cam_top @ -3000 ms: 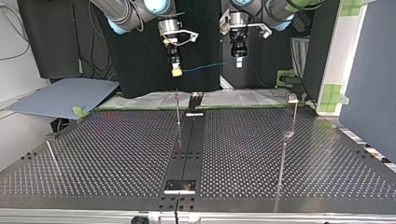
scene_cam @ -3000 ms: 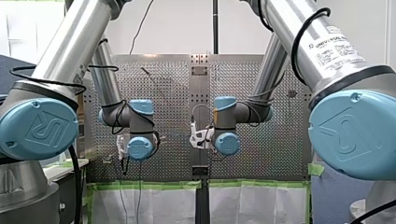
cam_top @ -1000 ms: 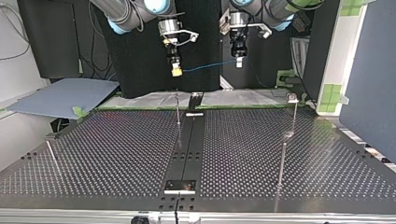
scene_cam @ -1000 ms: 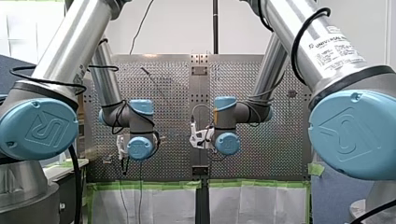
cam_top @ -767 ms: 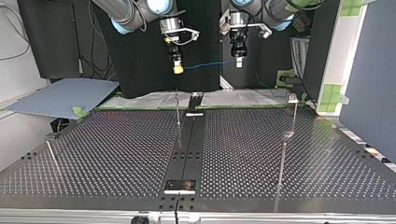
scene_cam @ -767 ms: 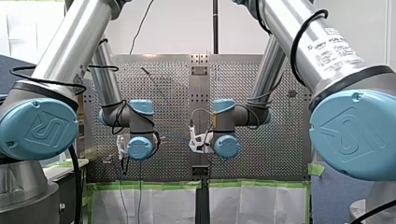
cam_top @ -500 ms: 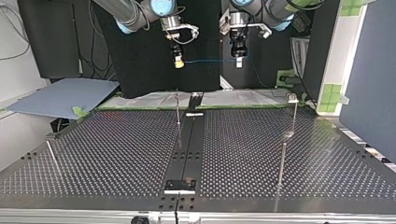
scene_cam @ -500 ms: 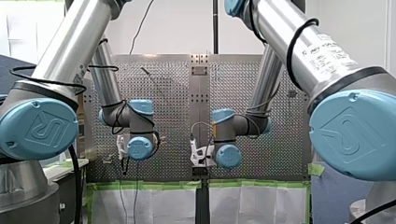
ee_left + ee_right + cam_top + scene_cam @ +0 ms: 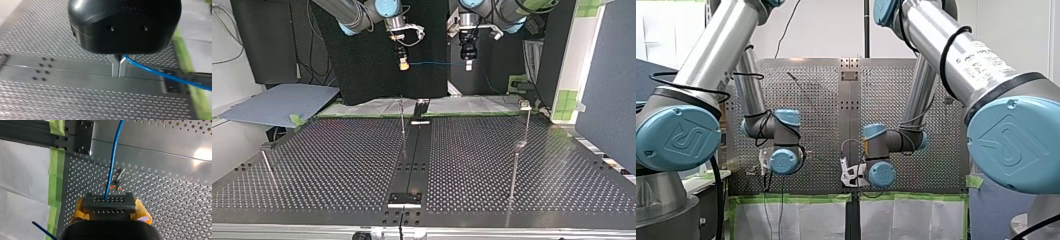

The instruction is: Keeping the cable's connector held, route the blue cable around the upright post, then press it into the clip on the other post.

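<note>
Pinched tight on the blue cable point(image 9: 155, 72) with the metal left fingers point(image 9: 115, 68), tips pressed together beneath a black housing point(image 9: 125, 25). Led off sideways from that pinch, over the perforated surface point(image 9: 50, 100) and toward a strip of green tape point(image 9: 185, 62).

Clamped on a grey connector point(image 9: 109, 205), drilled with rows of small holes, by the yellow-padded right fingers point(image 9: 143, 213), one pad at each side. Fed out of the connector's face and straight ahead, away from the fingers, over the plate. Just ahead of the connector and beneath the cable, a thin post point(image 9: 118, 178) seen nearly end-on, with orange bits at its tip, too small to tell what they are.

In the top view, held high and clear of the surface: right fingers left of centre in the upper part of the frame, left fingers right of centre at about the same height, cable drawn taut and nearly level between the two. Lower down, standing on the surface: the thin post at mid-frame under the right fingers, a taller post point(image 9: 514, 172) right of centre, a tilted rod point(image 9: 266, 162) at the far left, all well apart from the cable.
</note>
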Tool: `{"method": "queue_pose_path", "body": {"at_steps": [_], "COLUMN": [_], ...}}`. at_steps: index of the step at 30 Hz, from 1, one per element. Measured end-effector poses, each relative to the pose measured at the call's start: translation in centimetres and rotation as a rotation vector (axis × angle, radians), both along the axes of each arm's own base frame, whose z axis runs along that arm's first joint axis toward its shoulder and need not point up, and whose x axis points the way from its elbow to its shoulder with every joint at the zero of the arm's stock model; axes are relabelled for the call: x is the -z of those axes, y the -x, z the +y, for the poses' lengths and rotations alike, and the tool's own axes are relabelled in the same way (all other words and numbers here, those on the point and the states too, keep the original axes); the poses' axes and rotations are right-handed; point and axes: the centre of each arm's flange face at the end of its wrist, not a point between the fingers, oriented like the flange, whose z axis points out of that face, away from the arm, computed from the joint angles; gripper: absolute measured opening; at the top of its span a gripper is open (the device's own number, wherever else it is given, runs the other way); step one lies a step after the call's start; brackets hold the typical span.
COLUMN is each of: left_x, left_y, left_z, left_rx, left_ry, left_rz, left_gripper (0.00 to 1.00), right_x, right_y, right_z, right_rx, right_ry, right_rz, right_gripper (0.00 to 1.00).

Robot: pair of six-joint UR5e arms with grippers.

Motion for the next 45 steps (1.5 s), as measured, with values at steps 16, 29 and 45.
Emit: {"method": "queue_pose_path", "body": {"at_steps": [16, 29, 45], "left_x": [3.0, 0.7, -4.4], "left_y": [1.3, 1.1, 0.1], "left_z": [0.8, -0.4, 0.8], "left_rx": [-0.001, 0.063, 0.006], "left_ry": [-0.059, -0.018, 0.014], "left_rz": [0.116, 0.098, 0.087], "left_gripper": [0.0, 0.0, 0.0], "right_x": [0.0, -4.0, -15.6], "right_y": [0.0, -2.6, -6.1], "right_z": [0.0, -0.9, -3.4], "right_rx": [0.0, -0.013, -0.095], "right_ry": [0.0, 0.054, 0.103], "right_rz": [0.0, -0.017, -0.138], "right_gripper": [0.0, 0.0, 0.0]}}
